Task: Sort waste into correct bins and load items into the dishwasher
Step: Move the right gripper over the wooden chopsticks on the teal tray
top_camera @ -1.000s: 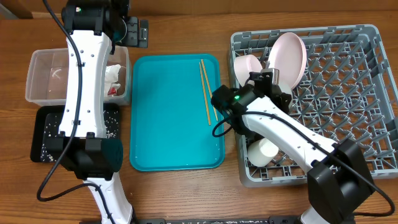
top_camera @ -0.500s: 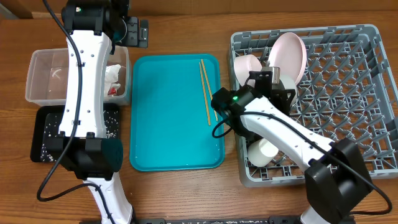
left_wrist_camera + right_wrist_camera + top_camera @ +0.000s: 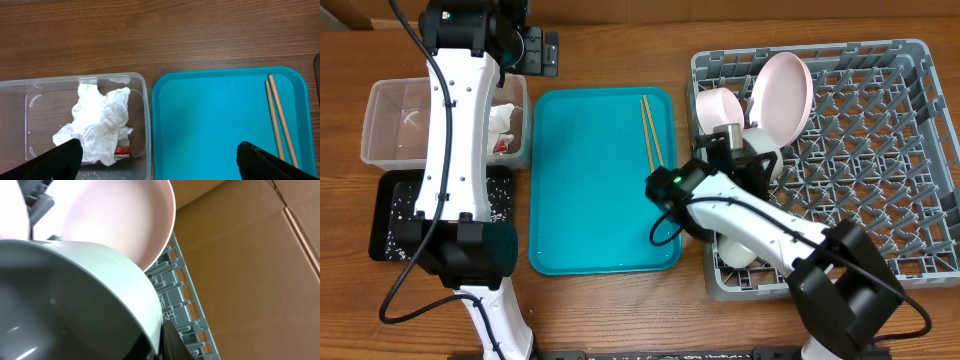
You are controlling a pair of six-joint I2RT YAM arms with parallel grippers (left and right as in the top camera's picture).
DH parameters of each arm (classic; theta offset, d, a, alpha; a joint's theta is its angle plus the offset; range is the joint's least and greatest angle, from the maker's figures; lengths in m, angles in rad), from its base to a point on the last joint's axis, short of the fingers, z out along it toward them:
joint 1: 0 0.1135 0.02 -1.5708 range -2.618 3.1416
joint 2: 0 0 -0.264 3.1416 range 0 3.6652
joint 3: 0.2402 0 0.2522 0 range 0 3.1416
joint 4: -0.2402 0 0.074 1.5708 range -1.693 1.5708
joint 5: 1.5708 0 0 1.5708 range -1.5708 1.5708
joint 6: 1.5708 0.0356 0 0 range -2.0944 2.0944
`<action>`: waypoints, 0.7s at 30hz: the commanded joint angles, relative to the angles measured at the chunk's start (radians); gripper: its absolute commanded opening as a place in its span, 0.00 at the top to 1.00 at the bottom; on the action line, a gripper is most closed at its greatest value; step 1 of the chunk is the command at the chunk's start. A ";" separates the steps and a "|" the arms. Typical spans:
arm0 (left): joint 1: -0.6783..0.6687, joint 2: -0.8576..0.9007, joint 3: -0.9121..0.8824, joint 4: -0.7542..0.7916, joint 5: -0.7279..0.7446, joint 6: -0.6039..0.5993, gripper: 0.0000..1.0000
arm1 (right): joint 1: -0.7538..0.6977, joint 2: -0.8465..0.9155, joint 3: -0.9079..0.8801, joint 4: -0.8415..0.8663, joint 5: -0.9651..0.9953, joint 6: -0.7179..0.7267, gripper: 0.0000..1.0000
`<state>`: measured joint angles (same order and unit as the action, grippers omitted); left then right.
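Note:
In the overhead view my right gripper (image 3: 738,142) is shut on the rim of a white bowl (image 3: 763,152), held tilted in the grey dish rack (image 3: 880,150). The right wrist view shows that bowl (image 3: 75,300) against my finger (image 3: 167,339), below the leaning pale pink plate (image 3: 115,220). The plate (image 3: 782,88), another bowl (image 3: 717,105) and a small cup (image 3: 740,245) stand in the rack. The chopsticks (image 3: 650,145) lie on the teal tray (image 3: 590,190). My left gripper (image 3: 160,165) is open and empty, above the clear tub (image 3: 145,100) that holds the napkin (image 3: 97,125) and red wrapper (image 3: 122,150).
The shallow black tray (image 3: 390,215) with scattered rice grains sits in front of the clear tub (image 3: 395,120), under my left arm. The chopsticks (image 3: 279,125) lie near the teal tray's right edge. Brown cardboard (image 3: 250,270) stands behind the rack.
My right arm has shifted left and toward the front. The bowl it holds has turned and shows more, beside the plate. The left arm has not moved.

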<state>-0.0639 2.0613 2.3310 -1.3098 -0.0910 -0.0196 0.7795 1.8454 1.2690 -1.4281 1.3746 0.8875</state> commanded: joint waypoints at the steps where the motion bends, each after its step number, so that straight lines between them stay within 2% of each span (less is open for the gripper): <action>1: -0.002 -0.014 0.021 0.001 -0.009 0.013 0.00 | 0.054 0.008 -0.006 0.001 -0.070 -0.002 0.81; 2: -0.002 -0.014 0.021 0.001 -0.009 0.013 0.00 | 0.063 0.008 -0.006 -0.001 -0.081 -0.002 0.68; 4: -0.002 -0.014 0.021 0.001 -0.009 0.013 0.00 | 0.079 0.008 -0.004 -0.013 -0.103 -0.001 0.53; 6: -0.002 -0.014 0.021 0.002 -0.009 0.013 0.00 | 0.093 0.008 0.011 -0.030 -0.138 -0.002 0.46; 13: -0.002 -0.014 0.021 0.001 -0.009 0.013 0.00 | 0.088 0.008 0.228 -0.150 -0.376 -0.044 0.36; 15: -0.002 -0.014 0.021 0.001 -0.009 0.013 0.00 | 0.074 0.008 0.314 -0.144 -0.464 -0.119 0.25; 19: -0.002 -0.014 0.021 0.001 -0.009 0.013 0.00 | 0.038 0.008 0.444 -0.066 -0.640 -0.277 0.15; 21: -0.002 -0.014 0.021 0.001 -0.009 0.013 0.00 | 0.022 0.008 0.480 0.016 -0.740 -0.344 0.02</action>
<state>-0.0639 2.0613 2.3310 -1.3102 -0.0914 -0.0196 0.8265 1.8591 1.6909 -1.4601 0.8291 0.6941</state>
